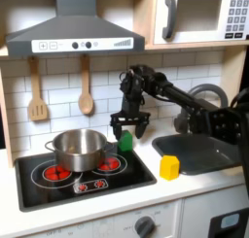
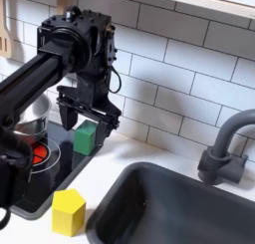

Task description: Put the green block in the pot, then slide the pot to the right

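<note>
Black jointed arm (image 1: 185, 104), black end effector (image 1: 129, 128)

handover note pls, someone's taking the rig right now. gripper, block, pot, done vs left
Gripper: open, fingers pointing down, straddling the green block from above; the jaws do not look closed on it.
Green block: on the stovetop, at its back corner nearest the sink, beside the pot, not in it.
Pot: at the back of the stove, between the left and right burners; inside looks empty in the first exterior view.
Yellow block: on the counter by the sink; not part of the job.
Done: nothing yet.
Left: grasp the block, drop it in the pot, slide the pot right.
</note>
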You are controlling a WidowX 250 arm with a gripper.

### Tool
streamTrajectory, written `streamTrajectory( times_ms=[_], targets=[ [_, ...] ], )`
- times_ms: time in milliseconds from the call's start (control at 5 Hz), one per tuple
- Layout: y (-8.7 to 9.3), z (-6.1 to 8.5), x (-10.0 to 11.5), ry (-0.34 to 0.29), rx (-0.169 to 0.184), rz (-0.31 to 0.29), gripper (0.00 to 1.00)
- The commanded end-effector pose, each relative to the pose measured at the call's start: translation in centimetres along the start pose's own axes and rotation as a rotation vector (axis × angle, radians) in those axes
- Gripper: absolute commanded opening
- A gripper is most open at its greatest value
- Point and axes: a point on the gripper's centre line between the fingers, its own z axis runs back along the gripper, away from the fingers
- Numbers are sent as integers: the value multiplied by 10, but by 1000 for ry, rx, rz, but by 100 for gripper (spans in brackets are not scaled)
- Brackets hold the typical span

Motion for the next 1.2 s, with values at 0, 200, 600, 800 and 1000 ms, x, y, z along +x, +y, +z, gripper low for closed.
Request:
streamTrajectory(
  times_ms=[0, 200, 600, 800, 1000],
  targets=[
    [-3, -12, 1, 9, -2, -4, 100],
    [-2, -12, 5, -2, 0, 2, 100],
    [2, -17, 3, 9, 5, -2, 100],
    [1, -16, 3, 12, 2, -5, 100],
    [0, -22, 3, 27, -3, -6, 100]
  ],
)
